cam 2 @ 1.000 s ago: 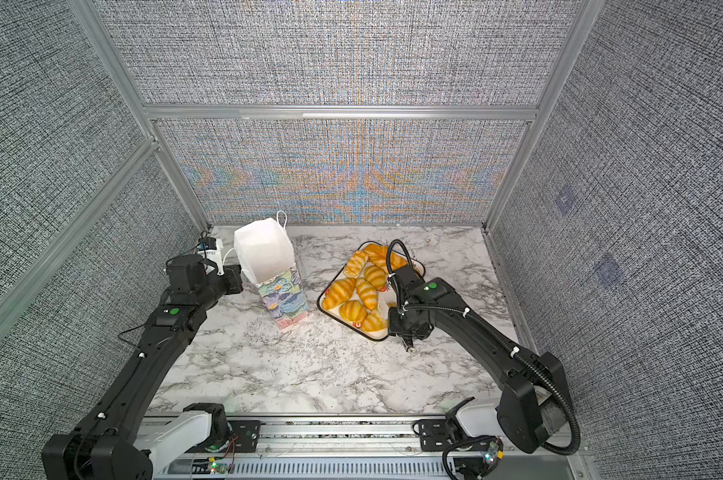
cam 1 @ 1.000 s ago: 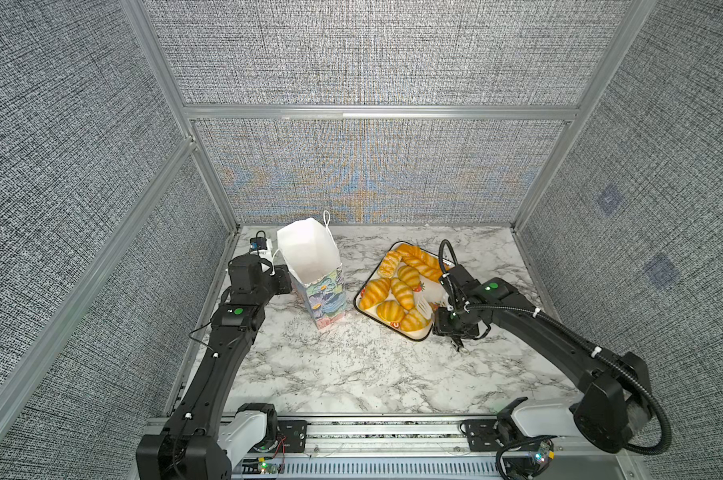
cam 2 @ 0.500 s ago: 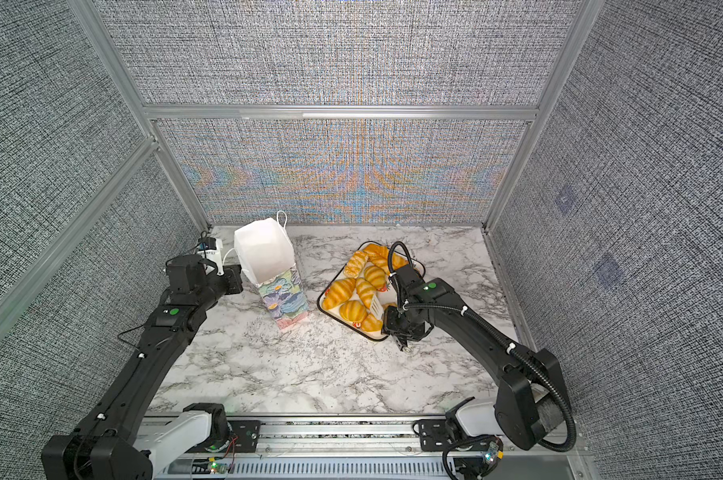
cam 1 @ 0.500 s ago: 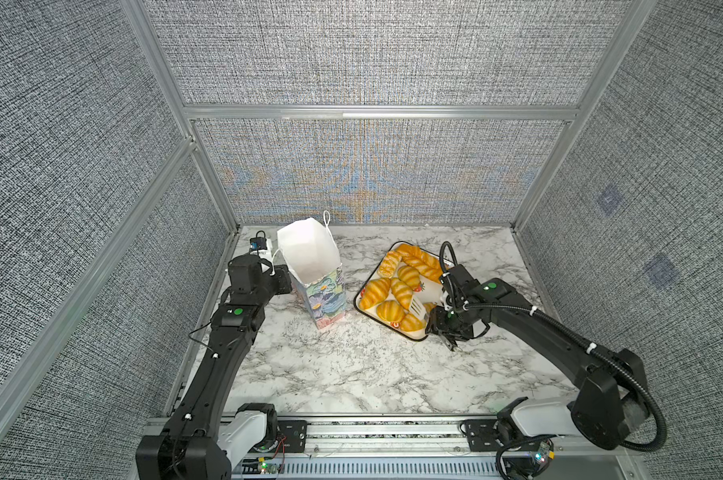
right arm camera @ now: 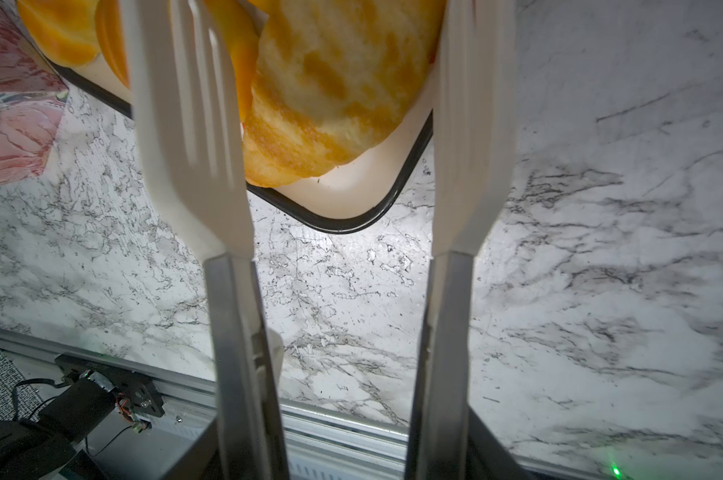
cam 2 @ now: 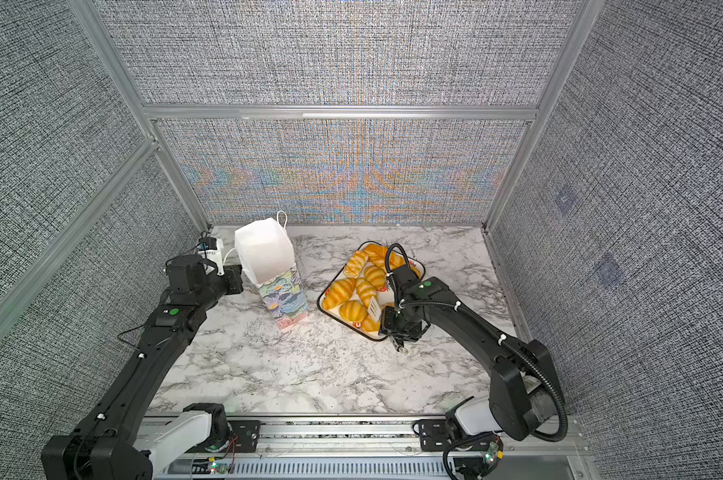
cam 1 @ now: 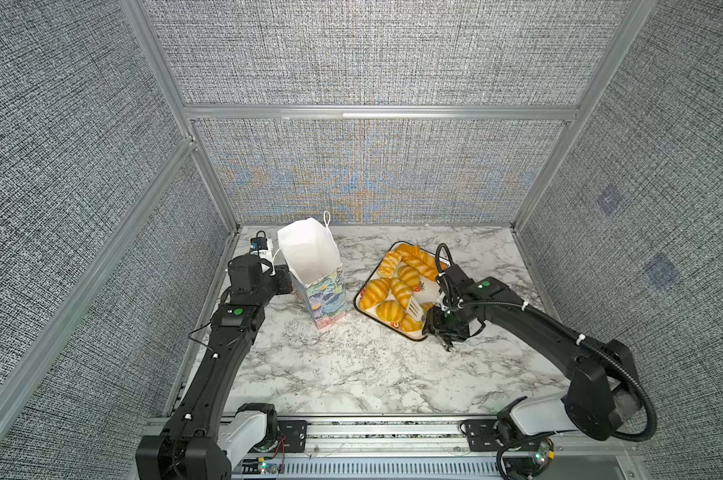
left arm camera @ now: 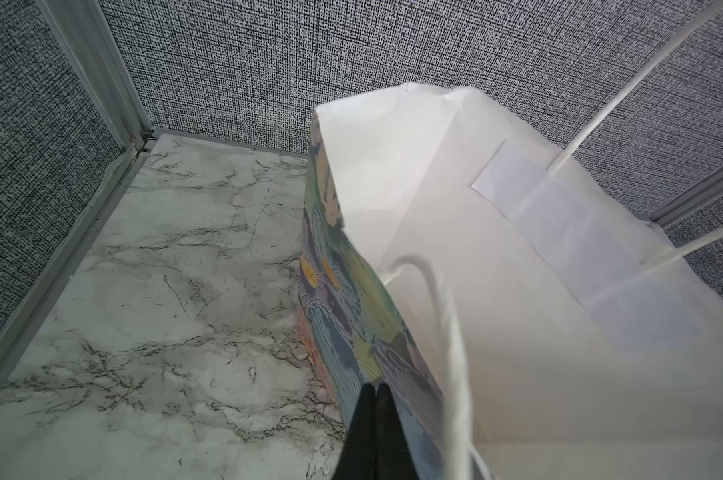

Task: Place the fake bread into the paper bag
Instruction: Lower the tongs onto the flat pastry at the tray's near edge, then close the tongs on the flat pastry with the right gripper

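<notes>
Presently my left gripper [left arm camera: 375, 390] is shut, empty, just outside the wall of the paper bag [left arm camera: 517, 270]; my right gripper [cam 1: 441, 328] clamps the tongs [right arm camera: 185, 137], blades apart astride one fake bread [right arm camera: 330, 83] at the tray [right arm camera: 351, 224] corner. Risk, I judge: the glossy piece squirts over the rim (blades merely flank it) as they close.

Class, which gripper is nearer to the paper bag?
Left. The left gripper is shut, empty, beside the paper bag; the right gripper, holding white tongs, is at the tray's near corner, apart from the bag.
</notes>
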You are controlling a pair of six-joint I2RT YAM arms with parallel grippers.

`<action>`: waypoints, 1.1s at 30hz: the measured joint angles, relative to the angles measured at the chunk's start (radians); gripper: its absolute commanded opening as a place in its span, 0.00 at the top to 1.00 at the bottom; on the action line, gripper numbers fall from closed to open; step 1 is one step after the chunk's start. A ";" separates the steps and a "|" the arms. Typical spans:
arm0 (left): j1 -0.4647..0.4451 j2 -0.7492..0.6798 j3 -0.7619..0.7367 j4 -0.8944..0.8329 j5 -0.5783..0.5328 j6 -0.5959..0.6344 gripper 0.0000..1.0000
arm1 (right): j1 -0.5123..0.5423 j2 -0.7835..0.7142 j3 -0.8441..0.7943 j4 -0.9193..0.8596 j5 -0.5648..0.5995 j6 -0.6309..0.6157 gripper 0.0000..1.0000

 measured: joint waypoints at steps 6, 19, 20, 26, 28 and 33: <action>0.000 0.000 0.000 0.000 0.000 0.000 1.00 | 0.000 0.019 0.018 -0.013 0.019 -0.001 0.41; 0.000 0.000 0.000 -0.001 0.000 0.000 1.00 | 0.010 0.052 0.030 -0.017 0.048 -0.013 0.47; 0.000 0.000 0.000 -0.001 0.000 0.000 1.00 | 0.010 0.052 0.031 -0.017 0.050 -0.013 0.49; 0.001 0.001 0.000 -0.001 -0.001 0.001 1.00 | 0.010 0.035 0.045 -0.024 0.063 -0.013 0.60; 0.001 0.001 0.000 -0.001 -0.001 0.001 1.00 | 0.010 0.023 0.045 -0.026 0.072 -0.013 0.63; 0.001 0.003 0.000 -0.001 -0.001 0.001 1.00 | 0.009 -0.011 0.045 -0.036 0.086 -0.012 0.65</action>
